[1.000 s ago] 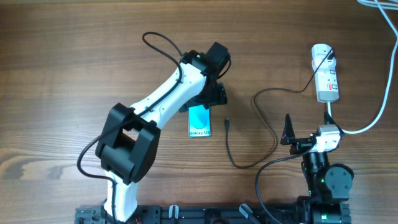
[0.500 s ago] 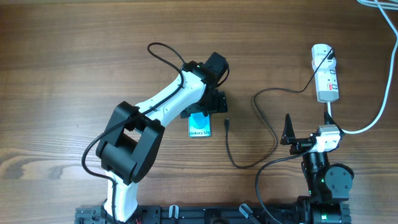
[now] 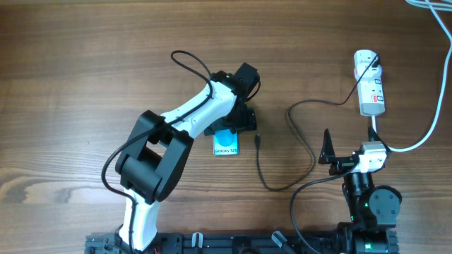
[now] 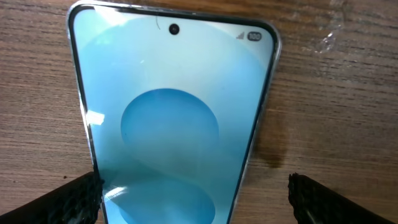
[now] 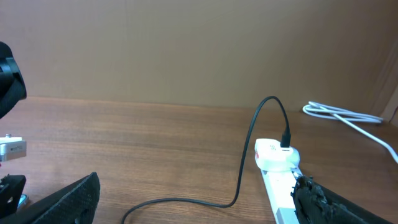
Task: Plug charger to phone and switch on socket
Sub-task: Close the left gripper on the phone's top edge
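The phone (image 3: pixel 227 144) lies flat on the wood with its cyan screen up, its far half under my left gripper (image 3: pixel 231 121). In the left wrist view the phone (image 4: pixel 171 118) fills the frame and my left gripper (image 4: pixel 196 208) is open astride its lower part. The left finger is at the phone's edge and the right finger stands apart. The charger cable (image 3: pixel 305 144) runs from the socket (image 3: pixel 370 92) in a loop to its tip (image 3: pixel 258 139), just right of the phone. My right gripper (image 3: pixel 328 152) is open and empty; its wrist view shows the socket (image 5: pixel 278 163) and cable (image 5: pixel 247 168).
The thick white cord (image 3: pixel 431 123) runs from the socket area off the right and back edge, and shows in the right wrist view (image 5: pixel 342 115). A black robot cable (image 3: pixel 187 60) arcs over the left arm. Bare wood lies left of the phone.
My left gripper has moved toward the table's front, over the phone, and now covers more of the screen. The right arm, cable and socket have not moved.
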`<state>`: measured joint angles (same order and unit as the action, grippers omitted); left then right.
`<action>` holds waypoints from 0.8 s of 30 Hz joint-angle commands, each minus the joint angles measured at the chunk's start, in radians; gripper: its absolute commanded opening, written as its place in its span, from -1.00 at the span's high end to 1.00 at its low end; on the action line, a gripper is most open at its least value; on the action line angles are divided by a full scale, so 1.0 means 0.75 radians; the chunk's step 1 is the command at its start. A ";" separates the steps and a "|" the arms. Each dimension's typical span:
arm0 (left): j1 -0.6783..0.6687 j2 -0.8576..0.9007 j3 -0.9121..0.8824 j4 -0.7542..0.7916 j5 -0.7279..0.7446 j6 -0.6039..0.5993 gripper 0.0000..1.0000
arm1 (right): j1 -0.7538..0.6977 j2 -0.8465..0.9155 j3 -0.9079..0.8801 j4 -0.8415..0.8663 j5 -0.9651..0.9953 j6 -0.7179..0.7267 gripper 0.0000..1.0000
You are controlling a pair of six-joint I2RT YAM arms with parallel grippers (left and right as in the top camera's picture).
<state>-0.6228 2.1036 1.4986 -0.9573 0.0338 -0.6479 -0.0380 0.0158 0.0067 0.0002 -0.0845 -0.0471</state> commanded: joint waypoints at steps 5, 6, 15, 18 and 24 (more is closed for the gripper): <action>-0.004 0.048 -0.014 -0.004 -0.012 0.122 -1.00 | 0.009 -0.006 -0.002 0.003 0.013 -0.003 -1.00; -0.004 0.048 -0.014 -0.003 -0.012 0.122 -1.00 | 0.009 -0.006 -0.002 0.003 0.013 -0.004 -0.99; -0.001 0.037 0.042 -0.038 0.040 0.122 -1.00 | 0.009 -0.006 -0.002 0.003 0.013 -0.004 -1.00; -0.001 0.033 0.103 -0.073 0.075 0.123 -1.00 | 0.009 -0.006 -0.002 0.003 0.013 -0.004 -1.00; -0.001 0.032 0.151 -0.074 0.128 0.178 -1.00 | 0.009 -0.006 -0.002 0.003 0.013 -0.003 -1.00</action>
<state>-0.6228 2.1155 1.5860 -1.0126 0.1036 -0.5686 -0.0376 0.0158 0.0067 0.0002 -0.0845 -0.0471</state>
